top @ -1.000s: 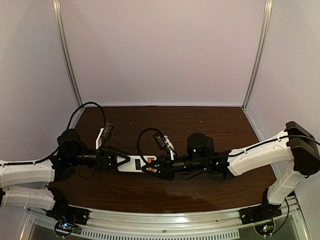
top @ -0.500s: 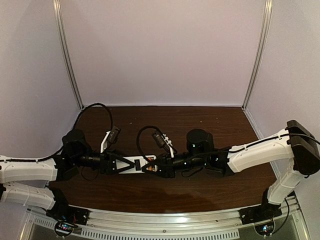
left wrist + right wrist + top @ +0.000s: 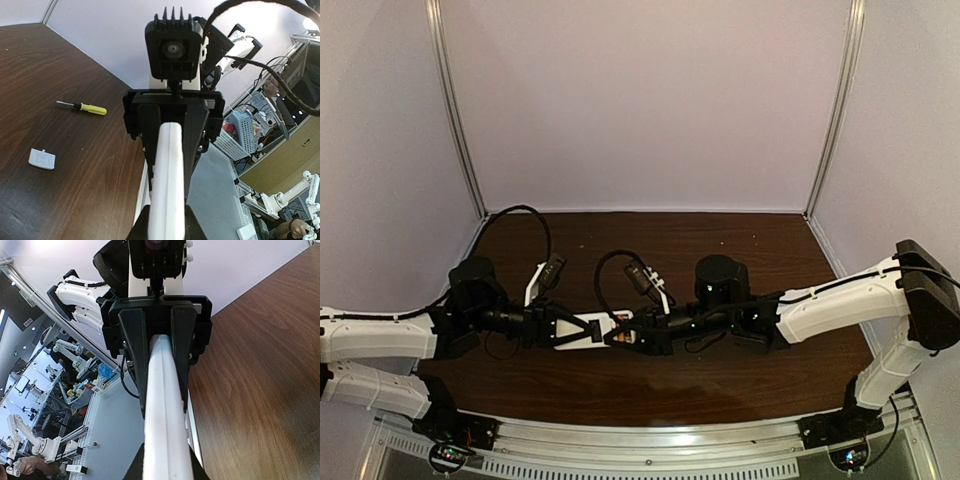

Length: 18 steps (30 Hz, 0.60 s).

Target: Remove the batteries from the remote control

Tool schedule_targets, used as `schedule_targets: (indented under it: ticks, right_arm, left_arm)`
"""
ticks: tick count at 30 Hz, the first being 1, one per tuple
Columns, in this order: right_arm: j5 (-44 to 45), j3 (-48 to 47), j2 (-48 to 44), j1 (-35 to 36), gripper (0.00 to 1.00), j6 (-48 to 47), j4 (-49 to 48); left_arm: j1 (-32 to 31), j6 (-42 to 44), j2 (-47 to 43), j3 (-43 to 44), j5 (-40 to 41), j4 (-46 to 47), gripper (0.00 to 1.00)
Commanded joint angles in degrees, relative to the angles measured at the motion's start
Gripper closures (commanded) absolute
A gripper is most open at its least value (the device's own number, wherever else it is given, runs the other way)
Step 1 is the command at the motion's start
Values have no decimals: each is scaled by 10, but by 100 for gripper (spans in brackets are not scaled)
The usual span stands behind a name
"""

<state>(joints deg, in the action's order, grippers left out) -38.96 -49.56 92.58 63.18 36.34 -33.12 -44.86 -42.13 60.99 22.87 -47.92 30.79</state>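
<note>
Holding the remote control [image 3: 592, 329] clear of the table [image 3: 720, 250] takes both ends: left gripper [image 3: 578, 329] and right gripper [image 3: 618, 335] each clamp it. Keep it level, with the orange battery [image 3: 617, 321] facing up, and release only one grip to extract

The white remote control [image 3: 588, 330] spans left-right over the worktop's [image 3: 720, 250] near middle, an orange battery [image 3: 619, 321] showing at its right end.

Dim, soft overhead view; wrist views brighter (corner glare), near remote control [image 3: 167, 175] blurred.
</note>
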Motion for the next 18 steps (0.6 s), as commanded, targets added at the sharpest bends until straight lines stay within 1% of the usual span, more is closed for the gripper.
schedule_targets:
  ticks: [1,3,5,6,8,9,11,12,13,15,18]
  right_arm:
    - [51,-12,-16,-4,93,-3,21]
    - [65,-11,-21,-4,77,-10,36]
    - [74,-7,-28,-5,53,-16,48]
    - [80,-4,-33,-4,43,-19,52]
    - [93,2,-46,-5,27,-25,68]
    - [101,6,-53,-6,21,-29,76]
    - [116,13,-67,-8,13,-35,92]
    - [124,17,-75,-8,6,-38,101]
    - [133,21,-82,-8,1,-42,111]
    - [153,30,-102,-9,0,-50,137]
    - [212,46,-133,-9,0,-64,180]
  left_arm:
    - [-8,9,-2,17,20,-6,100]
    - [-8,11,-5,18,30,-14,100]
    - [-8,14,-10,19,42,-25,100]
    - [-8,16,-12,20,49,-31,100]
    - [-7,18,-18,20,64,-40,100]
    - [-7,19,-21,20,71,-44,100]
    - [-7,19,-24,19,80,-48,100]
    - [-7,19,-26,19,83,-49,100]
    - [-7,20,-27,19,86,-51,100]
    - [-7,20,-27,19,90,-53,100]
    - [-7,20,-26,20,97,-57,100]
